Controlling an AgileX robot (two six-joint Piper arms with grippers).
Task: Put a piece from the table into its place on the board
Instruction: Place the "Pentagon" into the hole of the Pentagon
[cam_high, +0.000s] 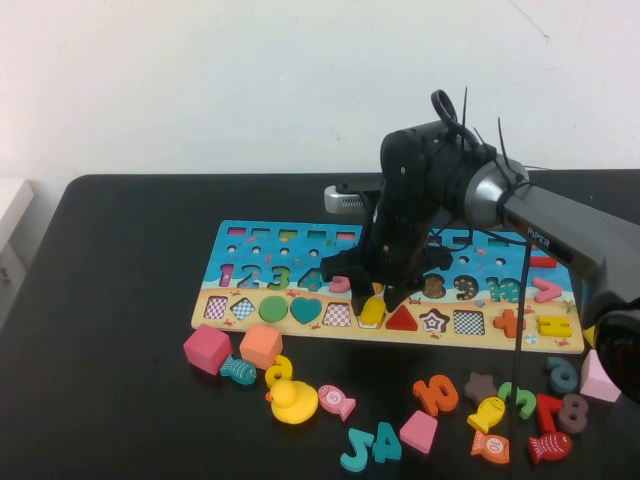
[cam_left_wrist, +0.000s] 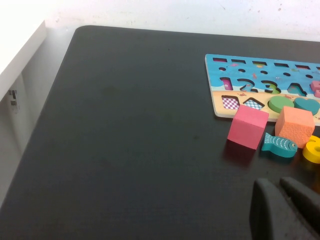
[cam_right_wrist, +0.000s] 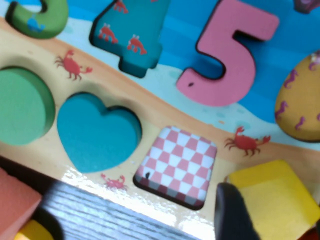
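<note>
Now right gripper (cam_high: 377, 296) over piece (cam_high: 372, 312), board (cam_high: 300, 240)

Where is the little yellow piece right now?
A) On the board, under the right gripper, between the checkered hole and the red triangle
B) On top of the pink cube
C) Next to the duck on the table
A: the yellow piece sits on the board under the right gripper, between the checkered hole and the red triangle.
</note>
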